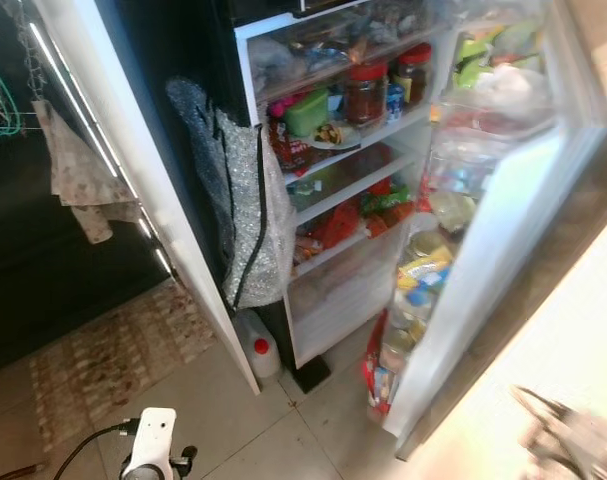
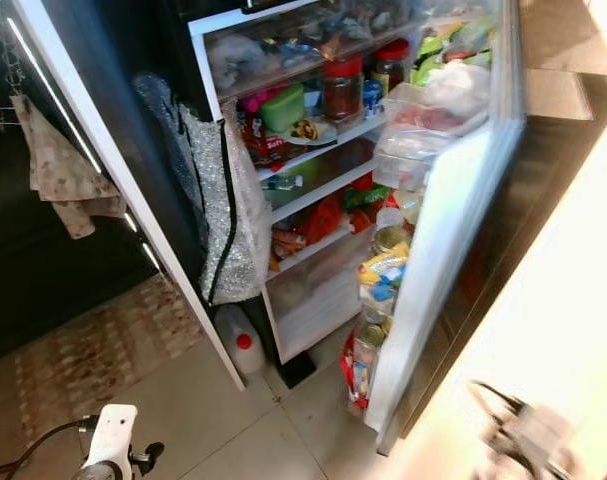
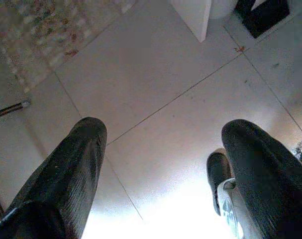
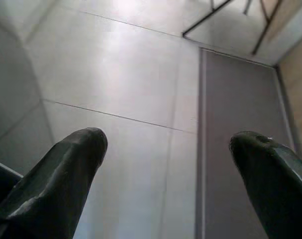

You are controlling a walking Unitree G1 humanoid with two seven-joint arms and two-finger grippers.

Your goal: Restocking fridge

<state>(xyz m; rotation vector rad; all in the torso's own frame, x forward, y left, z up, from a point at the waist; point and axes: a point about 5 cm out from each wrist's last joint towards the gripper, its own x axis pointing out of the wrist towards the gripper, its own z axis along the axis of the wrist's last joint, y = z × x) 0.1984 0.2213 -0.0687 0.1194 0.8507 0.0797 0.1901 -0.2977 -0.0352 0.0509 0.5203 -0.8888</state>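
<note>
both pincers hang low over the pale tiled floor (image 3: 155, 84), nearest the cameras. left pincer (image 3: 163, 144) is released, its two black fingers (image 3: 76, 164) spread wide apart with nothing between them; right pincer (image 4: 168, 149) is likewise released and grasping nothing, above a grey mat (image 4: 235, 149) on the tiles. outward from the left arm, a patterned rug (image 1: 103, 360) lies on the floor, and a white jug with a red cap (image 1: 258, 350) stands at the foot of the fridge (image 1: 343, 290). a silvery bag (image 1: 238, 210) hangs at the fridge's left edge. the fridge door (image 1: 503, 250) stands open to the right, its racks crowded with bottles and packets. shelves inside are already packed: red-lidded jars (image 1: 365, 92), a green box (image 1: 305, 112), a plate of food (image 1: 331, 135), red packets (image 1: 338, 222). a cloth (image 1: 78, 175) hangs far left.
</note>
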